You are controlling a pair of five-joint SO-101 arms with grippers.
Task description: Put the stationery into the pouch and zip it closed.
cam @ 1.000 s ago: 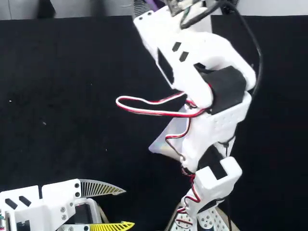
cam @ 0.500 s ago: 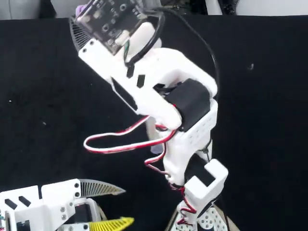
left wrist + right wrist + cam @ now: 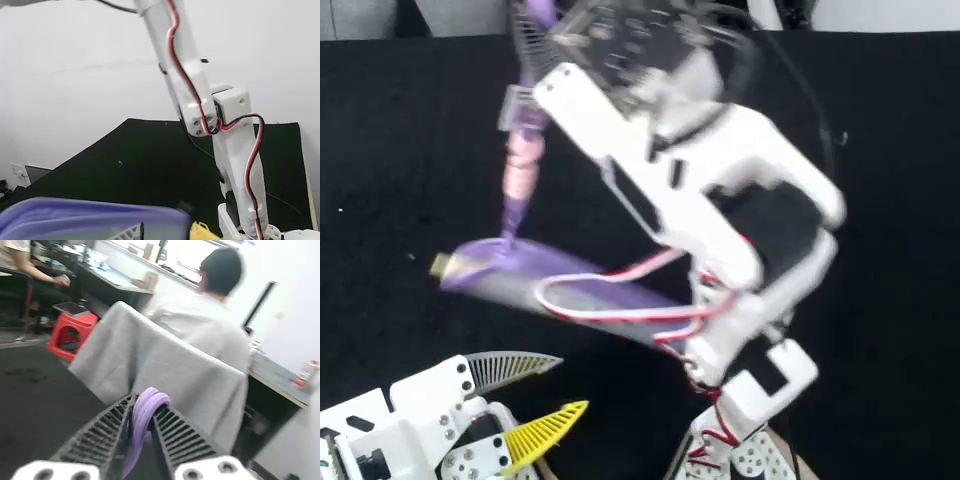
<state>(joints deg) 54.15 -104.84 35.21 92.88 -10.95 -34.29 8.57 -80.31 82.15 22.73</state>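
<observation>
I have the high camera looking down on the table (image 3: 410, 120) from close in. The left wrist camera looks across at the right arm (image 3: 232, 115) and pouch (image 3: 75, 212), both shared with the high view. The right wrist camera faces the room.

Purple see-thru pouch (image 3: 555, 282), long, slanted, w/ pink-purple strap (image 3: 520, 175) at one end pulled taut straight up

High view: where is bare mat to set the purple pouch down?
Bare black mat is open beside the hanging translucent purple pouch, on the left gripper's side, and again beyond the white right arm. The near edge is crowded: left gripper, pouch and the arm's base sit close.
</observation>
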